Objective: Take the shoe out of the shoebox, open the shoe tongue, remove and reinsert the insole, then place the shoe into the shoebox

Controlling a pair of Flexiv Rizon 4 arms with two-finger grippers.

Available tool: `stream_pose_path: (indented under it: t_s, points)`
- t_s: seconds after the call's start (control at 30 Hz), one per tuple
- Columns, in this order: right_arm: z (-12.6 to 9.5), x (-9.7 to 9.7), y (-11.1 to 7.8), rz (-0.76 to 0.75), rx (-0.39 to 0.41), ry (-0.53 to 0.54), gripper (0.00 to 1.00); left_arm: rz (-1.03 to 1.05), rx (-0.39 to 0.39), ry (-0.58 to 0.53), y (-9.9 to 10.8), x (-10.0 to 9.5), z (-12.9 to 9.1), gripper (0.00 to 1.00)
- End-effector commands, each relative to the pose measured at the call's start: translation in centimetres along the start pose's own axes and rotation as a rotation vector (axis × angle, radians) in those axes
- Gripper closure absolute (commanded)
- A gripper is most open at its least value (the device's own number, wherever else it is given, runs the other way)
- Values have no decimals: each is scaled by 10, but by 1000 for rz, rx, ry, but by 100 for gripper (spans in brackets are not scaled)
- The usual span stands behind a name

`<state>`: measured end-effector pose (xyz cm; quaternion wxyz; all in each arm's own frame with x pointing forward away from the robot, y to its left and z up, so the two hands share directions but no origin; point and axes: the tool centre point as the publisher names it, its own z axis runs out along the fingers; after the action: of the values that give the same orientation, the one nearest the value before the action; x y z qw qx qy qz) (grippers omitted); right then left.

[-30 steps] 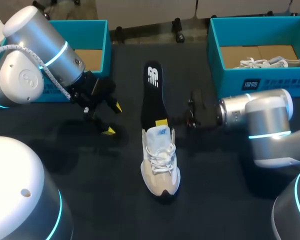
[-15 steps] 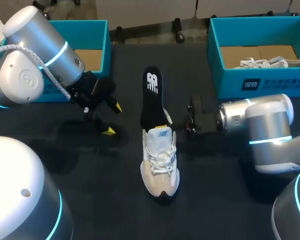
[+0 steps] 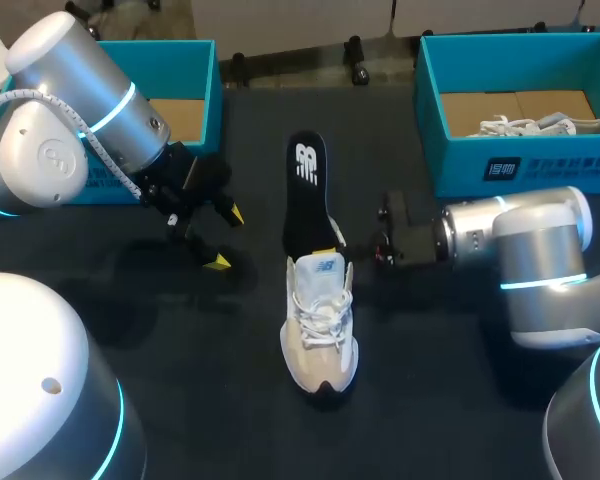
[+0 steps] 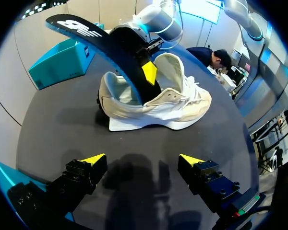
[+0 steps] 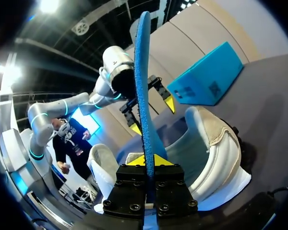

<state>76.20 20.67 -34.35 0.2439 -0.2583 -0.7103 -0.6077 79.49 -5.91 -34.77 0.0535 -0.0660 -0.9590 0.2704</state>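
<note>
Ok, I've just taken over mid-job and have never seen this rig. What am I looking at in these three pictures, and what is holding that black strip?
You have two robot arms at a dark table, each ending in a two-finger gripper with yellow tips. The wide picture looks down from above and behind the robot. The two round ones come from cameras on the wrists, looking along the fingers. On the table stands a white shoe, with the left teal box and the right teal box at the far corners. The right one holds a second shoe. The right gripper is shut on the black insole, whose lower end sits in the shoe's opening while the rest sticks up and out. The left gripper is open, holding nothing, beside the shoe.
</note>
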Motion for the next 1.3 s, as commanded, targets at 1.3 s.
stream_pose_path:
  t_s: [1.3]
  points:
    - [0,-15,25,-39,50,49,100,1,-2,-3,0,1,0,0]
